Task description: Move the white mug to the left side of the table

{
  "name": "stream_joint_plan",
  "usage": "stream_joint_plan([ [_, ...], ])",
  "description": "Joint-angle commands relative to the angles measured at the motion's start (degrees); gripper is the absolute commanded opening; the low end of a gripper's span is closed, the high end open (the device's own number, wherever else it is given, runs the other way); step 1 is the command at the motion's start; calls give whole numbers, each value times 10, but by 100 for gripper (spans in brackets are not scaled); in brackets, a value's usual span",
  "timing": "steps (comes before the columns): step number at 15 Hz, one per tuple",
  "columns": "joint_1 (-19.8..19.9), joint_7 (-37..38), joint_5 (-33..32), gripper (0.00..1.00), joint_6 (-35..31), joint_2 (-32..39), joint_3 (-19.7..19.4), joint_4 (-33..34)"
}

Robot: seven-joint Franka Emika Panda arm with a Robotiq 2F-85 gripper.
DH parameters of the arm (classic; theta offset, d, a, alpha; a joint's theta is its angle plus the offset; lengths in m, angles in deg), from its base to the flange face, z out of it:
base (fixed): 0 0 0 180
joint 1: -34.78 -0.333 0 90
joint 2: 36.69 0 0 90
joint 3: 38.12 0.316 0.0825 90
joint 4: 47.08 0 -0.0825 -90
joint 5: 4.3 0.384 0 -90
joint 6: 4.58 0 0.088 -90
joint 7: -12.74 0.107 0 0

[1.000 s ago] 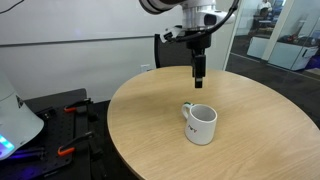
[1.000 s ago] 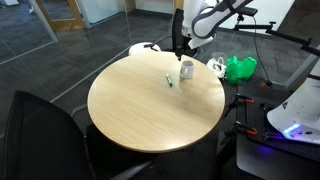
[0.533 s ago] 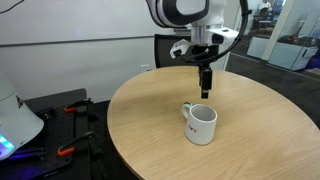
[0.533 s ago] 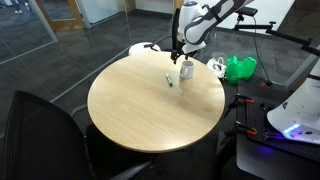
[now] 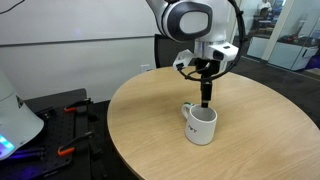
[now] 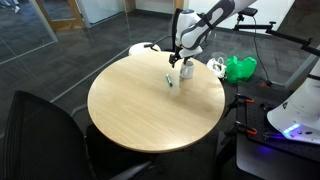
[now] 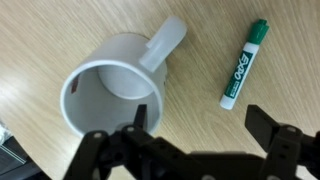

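The white mug (image 5: pixel 200 124) stands upright on the round light-wood table (image 5: pixel 150 120); it also shows in an exterior view (image 6: pixel 186 70) near the table's far edge. In the wrist view the mug (image 7: pixel 105 85) is seen from above, empty, handle pointing up and to the right. My gripper (image 5: pixel 205 101) hangs just above the mug's rim, fingers pointing down. In the wrist view the gripper (image 7: pixel 200 118) is open, one finger over the mug's rim, the other over bare wood. It holds nothing.
A green-and-white marker (image 7: pixel 243 64) lies on the table beside the mug, also seen in an exterior view (image 6: pixel 169 81). A dark chair (image 6: pixel 45 125) stands by the table. A green bag (image 6: pixel 238 68) and equipment lie on the floor beyond.
The gripper has moved down and toward the mug, from well above and behind it to just over its rim. The mug and marker have not moved.
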Motion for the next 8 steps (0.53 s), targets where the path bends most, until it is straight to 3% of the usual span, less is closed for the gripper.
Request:
stream_joint_plan([
  [1, -4, -8, 19, 100, 1, 17, -13, 13],
  [6, -4, -7, 20, 100, 2, 31, -24, 14],
  [7, -5, -7, 18, 82, 2, 32, -25, 15],
  [8, -6, -7, 18, 74, 0, 33, -26, 15],
])
